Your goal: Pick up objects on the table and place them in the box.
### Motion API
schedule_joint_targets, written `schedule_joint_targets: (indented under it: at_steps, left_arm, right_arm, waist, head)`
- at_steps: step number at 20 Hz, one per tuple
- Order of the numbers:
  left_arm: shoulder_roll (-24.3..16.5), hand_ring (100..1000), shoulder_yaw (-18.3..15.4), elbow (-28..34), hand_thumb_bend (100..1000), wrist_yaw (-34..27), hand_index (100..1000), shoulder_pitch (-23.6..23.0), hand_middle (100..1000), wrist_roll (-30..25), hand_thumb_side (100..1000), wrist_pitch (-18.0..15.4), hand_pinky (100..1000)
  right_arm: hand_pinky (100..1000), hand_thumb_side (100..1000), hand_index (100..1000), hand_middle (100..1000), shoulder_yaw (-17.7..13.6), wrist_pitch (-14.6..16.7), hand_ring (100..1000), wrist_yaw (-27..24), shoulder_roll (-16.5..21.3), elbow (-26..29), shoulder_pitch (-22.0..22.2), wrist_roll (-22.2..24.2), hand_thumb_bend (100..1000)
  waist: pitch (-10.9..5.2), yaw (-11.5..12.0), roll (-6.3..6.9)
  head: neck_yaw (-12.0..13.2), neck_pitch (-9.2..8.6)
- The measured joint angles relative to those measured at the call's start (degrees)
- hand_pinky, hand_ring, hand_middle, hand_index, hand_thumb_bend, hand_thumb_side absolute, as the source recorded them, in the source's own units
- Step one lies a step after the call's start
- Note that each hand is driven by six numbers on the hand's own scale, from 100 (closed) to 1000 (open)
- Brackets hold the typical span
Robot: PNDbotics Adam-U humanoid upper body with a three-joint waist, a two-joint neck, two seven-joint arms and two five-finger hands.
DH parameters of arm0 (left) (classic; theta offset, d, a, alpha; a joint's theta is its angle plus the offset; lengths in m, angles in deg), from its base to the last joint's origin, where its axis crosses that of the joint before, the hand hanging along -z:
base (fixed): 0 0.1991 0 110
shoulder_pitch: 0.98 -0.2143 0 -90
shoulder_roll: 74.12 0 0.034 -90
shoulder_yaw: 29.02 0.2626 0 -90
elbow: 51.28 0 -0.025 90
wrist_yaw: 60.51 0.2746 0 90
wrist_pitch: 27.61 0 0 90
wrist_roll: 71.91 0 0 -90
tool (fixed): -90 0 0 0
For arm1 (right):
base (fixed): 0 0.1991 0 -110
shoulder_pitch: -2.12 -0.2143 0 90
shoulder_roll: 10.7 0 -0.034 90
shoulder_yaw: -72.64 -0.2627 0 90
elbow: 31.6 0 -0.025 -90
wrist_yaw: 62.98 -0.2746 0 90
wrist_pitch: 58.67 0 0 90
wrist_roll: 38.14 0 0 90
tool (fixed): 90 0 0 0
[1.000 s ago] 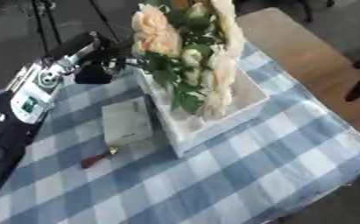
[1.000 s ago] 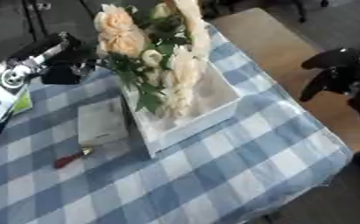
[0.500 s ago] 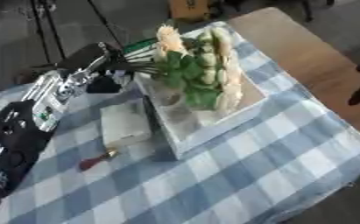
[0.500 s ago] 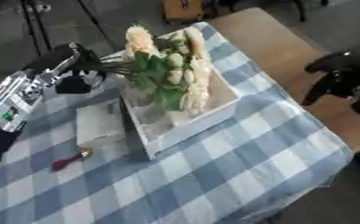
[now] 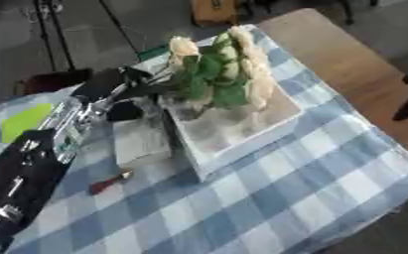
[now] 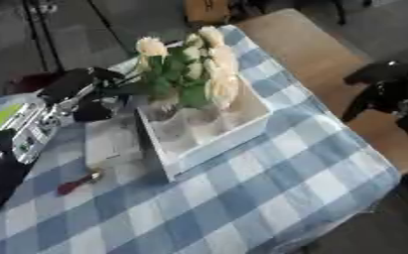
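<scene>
a: left hand (image 6: 90, 84) open at the stems of one bouquet (image 6: 188, 67), blooms over the white box (image 6: 209, 133), likely letting go.
b: right hand (image 6: 382, 89) idle off the table edge, fingers impossible to tell.
a: left outside: one pale flat packet (image 5: 139, 141), one small red thing (image 5: 107, 182), both just beside the box.

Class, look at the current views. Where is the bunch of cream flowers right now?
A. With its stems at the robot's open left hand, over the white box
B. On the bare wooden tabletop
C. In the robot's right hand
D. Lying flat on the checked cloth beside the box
A: the left hand has its fingers open at the stems, and the flowers sit over the white box.
</scene>
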Motion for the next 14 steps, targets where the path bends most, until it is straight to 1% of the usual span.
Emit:
schedule_joint_targets:
  at_steps: [2, 4, 8, 10, 11, 12, 14]
  left_arm:
    - [0.3, 871, 0.0, 0.1, 335, -1.3, 930, 0.0, 883, 1.0, 1000, -1.5, 820]
    - [0.3, 873, -0.1, 0.3, 301, -2.9, 924, 0.0, 883, 2.0, 1000, -3.0, 814]
    - [0.3, 873, -0.3, 3.0, 318, -6.5, 921, 0.1, 881, 4.5, 1000, -5.7, 819]
    - [0.2, 871, 0.0, 4.8, 371, -8.4, 922, 0.3, 881, 5.2, 990, -6.5, 825]
    - [0.0, 871, 0.4, 5.6, 371, -9.1, 922, 0.6, 881, 5.4, 990, -6.9, 825]
    - [-0.2, 876, 0.9, 6.7, 404, -9.5, 929, 1.0, 887, 5.4, 963, -7.3, 837]
    - [-0.3, 876, 2.0, 9.1, 414, -9.7, 933, 1.3, 889, 4.9, 962, -8.3, 843]
  right_arm:
    - [577, 781, 776, 738, 0.0, 0.0, 578, 0.0, 0.0, 0.0, 0.1, 0.0, 100]
    - [577, 781, 776, 738, 0.0, 0.0, 578, 0.0, -0.1, 0.0, 0.1, 0.0, 100]
    - [577, 781, 776, 738, 0.0, 0.1, 578, 0.0, -0.3, 0.0, 0.1, 0.0, 100]
    - [577, 780, 776, 738, 0.0, 0.1, 578, 0.0, -0.3, 0.0, 0.1, 0.0, 100]
    - [577, 780, 776, 738, 0.0, 0.1, 578, 0.0, -0.3, 0.0, 0.1, 0.0, 100]
    - [577, 779, 776, 738, 0.0, 0.1, 578, 0.0, -0.3, 0.0, 0.1, 0.0, 100]
    - [578, 779, 776, 738, 0.0, 0.1, 578, 0.0, -0.3, 0.0, 0.1, 0.0, 100]
  waist:
    - [0.07, 0.1, -0.11]
    - [0.08, 0.2, -0.13]
    - [0.08, 0.2, -0.37]
    - [0.08, 0.2, -0.39]
    - [0.08, 0.2, -0.39]
    - [0.08, 0.2, -0.39]
    - [0.08, 0.1, -0.41]
  head:
    - [-0.2, 0.00]
    - [-0.3, 0.00]
    - [-0.4, 0.00]
    - [-0.4, 0.00]
    - [-0.4, -0.01]
    - [-0.4, -0.02]
    - [-0.4, -0.04]
